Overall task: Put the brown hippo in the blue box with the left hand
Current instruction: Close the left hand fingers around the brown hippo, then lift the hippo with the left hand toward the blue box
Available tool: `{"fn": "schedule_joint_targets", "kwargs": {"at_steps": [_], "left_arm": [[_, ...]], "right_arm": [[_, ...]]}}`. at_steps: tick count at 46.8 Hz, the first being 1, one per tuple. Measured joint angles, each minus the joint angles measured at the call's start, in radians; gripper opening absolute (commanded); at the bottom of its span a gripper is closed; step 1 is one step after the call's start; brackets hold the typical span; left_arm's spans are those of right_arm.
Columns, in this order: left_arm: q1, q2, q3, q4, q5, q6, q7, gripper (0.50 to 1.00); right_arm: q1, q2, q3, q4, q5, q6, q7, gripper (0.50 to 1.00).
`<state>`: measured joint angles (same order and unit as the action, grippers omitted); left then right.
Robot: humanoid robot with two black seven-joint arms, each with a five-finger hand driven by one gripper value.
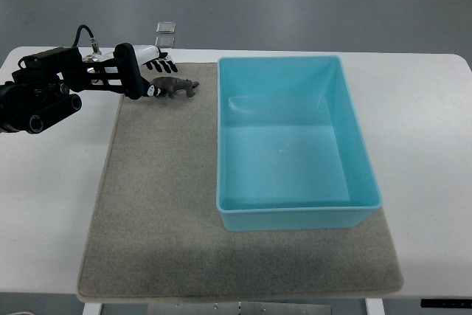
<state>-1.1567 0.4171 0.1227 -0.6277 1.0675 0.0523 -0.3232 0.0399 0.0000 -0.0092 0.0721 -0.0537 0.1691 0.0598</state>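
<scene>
The small brown hippo (178, 86) lies on the grey mat (162, 204) at its far left corner, just left of the blue box (295, 215). The box is an open, light-blue rectangular tub standing on the right half of the mat, with nothing inside. My left hand (156, 73) reaches in from the left edge on a black arm and sits right beside the hippo's left end. Its white and black fingers (162, 61) are spread just beyond the hippo, and the thumb tip is at the toy's rear. The hippo rests on the mat. The right arm does not show.
Two small clear square objects (165, 33) sit at the table's far edge, just behind the hand. The white table (428, 123) extends left and right of the mat. The box's left wall stands a short way right of the hippo.
</scene>
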Motion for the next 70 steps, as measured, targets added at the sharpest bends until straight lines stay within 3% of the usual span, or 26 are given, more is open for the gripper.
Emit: {"fn": "schedule_joint_targets", "kwargs": {"at_steps": [14, 20, 24, 28, 70], "left_arm": [[0.01, 0.0, 0.002, 0.008, 0.004, 0.0, -0.002, 0.662], [0.014, 0.0, 0.002, 0.008, 0.008, 0.0, -0.002, 0.626], [0.014, 0.002, 0.002, 0.008, 0.008, 0.0, -0.002, 0.578], [0.014, 0.002, 0.002, 0.007, 0.008, 0.0, -0.002, 0.5], [-0.08, 0.002, -0.089, -0.062, -0.014, -0.001, 0.006, 0.5]], "right_arm": [[0.0, 0.0, 0.0, 0.0, 0.0, 0.0, 0.0, 0.936], [0.0, 0.0, 0.0, 0.0, 0.0, 0.0, 0.0, 0.936], [0.0, 0.0, 0.0, 0.0, 0.0, 0.0, 0.0, 0.936], [0.0, 0.0, 0.0, 0.0, 0.0, 0.0, 0.0, 0.936], [0.0, 0.0, 0.0, 0.0, 0.0, 0.0, 0.0, 0.936]]}}
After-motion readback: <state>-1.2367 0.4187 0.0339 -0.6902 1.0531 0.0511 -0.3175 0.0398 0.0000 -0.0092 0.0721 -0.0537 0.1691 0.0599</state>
